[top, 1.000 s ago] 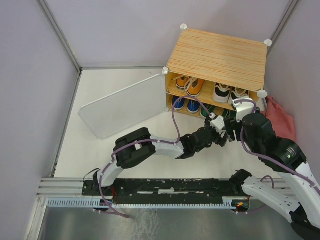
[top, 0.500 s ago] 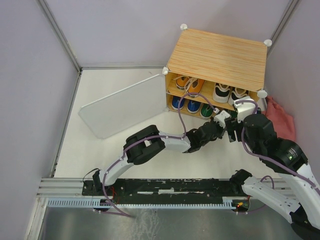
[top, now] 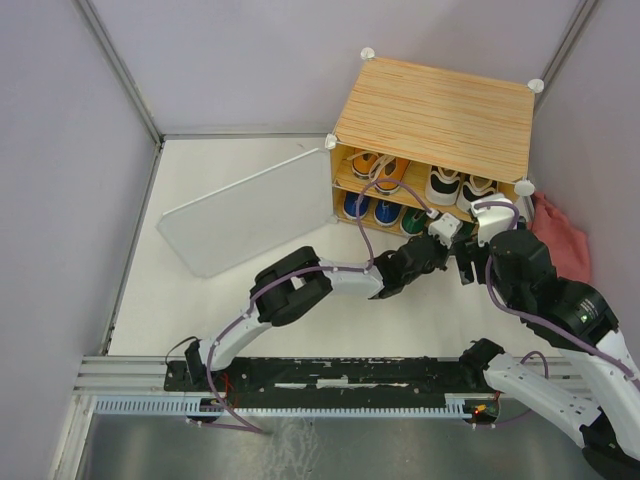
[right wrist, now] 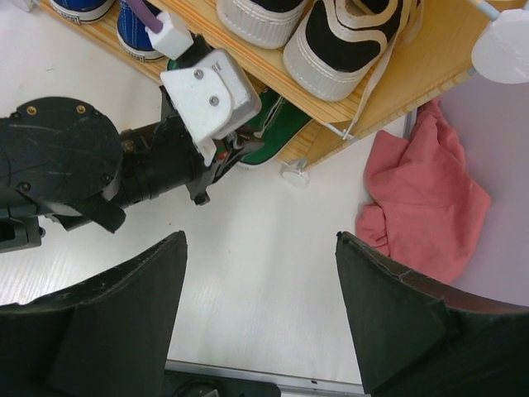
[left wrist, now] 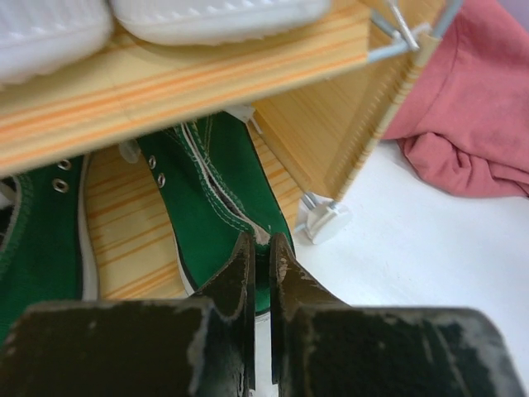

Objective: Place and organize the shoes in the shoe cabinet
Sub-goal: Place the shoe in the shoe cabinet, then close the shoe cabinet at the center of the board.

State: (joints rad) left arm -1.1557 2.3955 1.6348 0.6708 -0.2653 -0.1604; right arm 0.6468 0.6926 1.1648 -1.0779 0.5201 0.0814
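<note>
The left pincer [left wrist: 261,248] is pinched shut on the green shoe [left wrist: 219,186] heel; the shoe points up-frame, into the shoe cabinet [left wrist: 165,83].

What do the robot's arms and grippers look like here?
The left arm and the right arm alternate white links with bulky black joints; a purple cable loops along each. The left gripper has dark, scuffed fingers and a white two-screw block; the right gripper has broad black fingers.
</note>
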